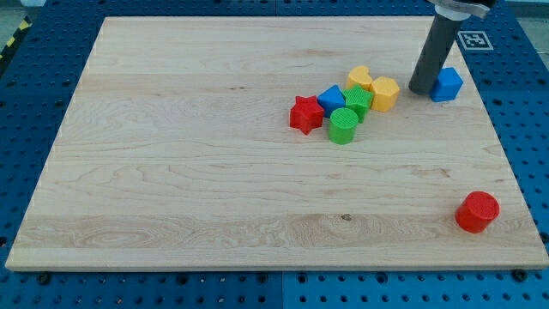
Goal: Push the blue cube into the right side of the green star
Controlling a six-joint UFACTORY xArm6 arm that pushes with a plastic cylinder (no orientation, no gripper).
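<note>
The blue cube [447, 84] lies near the board's right edge, toward the view's top. My tip [422, 89] stands on the board right against the cube's left side. The green star [358, 100] sits in a cluster left of my tip, partly tucked between other blocks. A yellow hexagonal block [384, 93] lies between the star and my tip, touching the star's right side.
The cluster also holds a blue block [331, 98], a yellow block [360, 79], a red star [305, 114] and a green cylinder [343, 126]. A red cylinder [477, 212] stands at the bottom right. The wooden board [171, 172] lies on a blue pegboard.
</note>
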